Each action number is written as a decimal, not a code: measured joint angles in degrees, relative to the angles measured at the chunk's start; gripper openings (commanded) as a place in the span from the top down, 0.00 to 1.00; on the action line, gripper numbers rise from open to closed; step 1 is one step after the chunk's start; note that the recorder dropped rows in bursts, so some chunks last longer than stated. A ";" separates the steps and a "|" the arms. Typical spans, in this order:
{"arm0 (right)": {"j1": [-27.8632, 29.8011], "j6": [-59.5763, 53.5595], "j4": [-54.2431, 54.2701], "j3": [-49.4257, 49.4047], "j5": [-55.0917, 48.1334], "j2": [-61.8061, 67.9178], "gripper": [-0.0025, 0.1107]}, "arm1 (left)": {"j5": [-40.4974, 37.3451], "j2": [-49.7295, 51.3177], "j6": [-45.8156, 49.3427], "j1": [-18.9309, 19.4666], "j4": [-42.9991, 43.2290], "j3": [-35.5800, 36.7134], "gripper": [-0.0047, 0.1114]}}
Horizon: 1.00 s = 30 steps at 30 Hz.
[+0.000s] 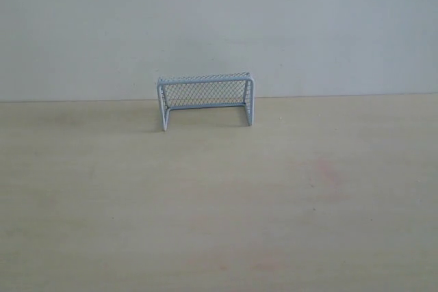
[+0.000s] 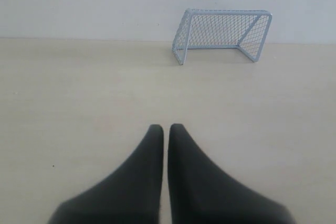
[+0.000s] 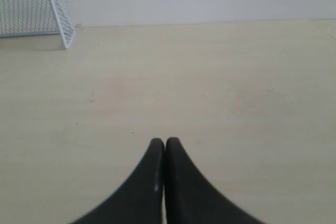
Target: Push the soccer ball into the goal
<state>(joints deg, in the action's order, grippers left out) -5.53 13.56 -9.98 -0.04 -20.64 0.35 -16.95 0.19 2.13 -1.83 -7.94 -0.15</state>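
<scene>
The goal point(image 1: 205, 99), a small pale-blue tubular frame with mesh netting, stands upright at the back of the table against the wall, its mouth facing the front. It also shows in the left wrist view, the goal point(image 2: 223, 32), and partly in the right wrist view, the goal point(image 3: 37, 17). The soccer ball is out of view in every frame. My left gripper point(image 2: 166, 128) is shut with nothing between its black fingers, well short of the goal. My right gripper point(image 3: 165, 141) is shut and empty too, far from the goal. Neither gripper appears in the exterior view.
A pale wooden table point(image 1: 219, 196) stretches from the front to a white wall point(image 1: 219, 25) right behind the goal. Faint reddish stains mark the table surface point(image 1: 328, 172).
</scene>
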 measured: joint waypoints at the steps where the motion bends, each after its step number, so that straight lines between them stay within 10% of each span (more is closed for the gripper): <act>1: -0.17 -0.79 0.79 0.00 0.11 0.00 0.98 | 0.00 0.00 0.00 0.00 0.00 0.00 0.92; 30: 2.79 -13.56 12.32 0.00 0.33 -0.12 0.98 | 0.00 0.00 0.00 0.00 0.00 0.00 0.92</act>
<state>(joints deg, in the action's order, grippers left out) -2.74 0.00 2.34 -0.04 -20.30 0.23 -16.95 0.19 2.13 -1.83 -7.94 -0.15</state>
